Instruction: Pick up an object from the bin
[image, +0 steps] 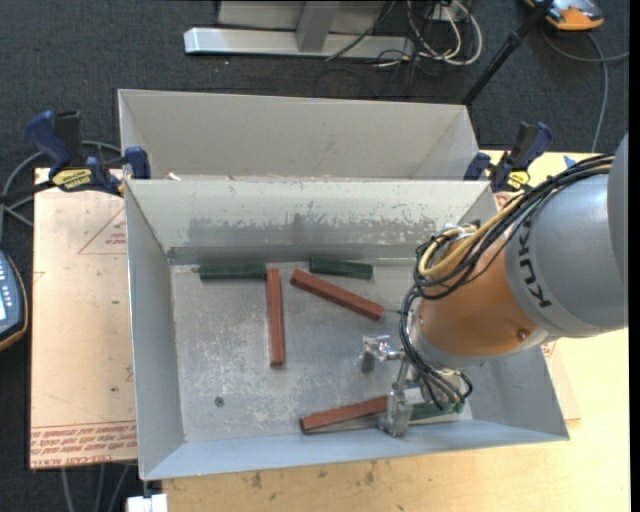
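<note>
My gripper (397, 414) is low in the bin's front right corner, under the orange wrist cover. It sits at the right end of a red-brown bar (342, 417) that lies flat along the front wall. A dark green bar (441, 408) pokes out just right of the gripper, mostly hidden by the wrist. Whether either bar is gripped is hidden from view.
A second red-brown bar (336, 295) lies slanted in the middle of the bin, and a third (274, 316) lies lengthwise to its left. Two dark green bars (232, 271) (340, 267) rest along the back wall. The arm covers the bin's right side.
</note>
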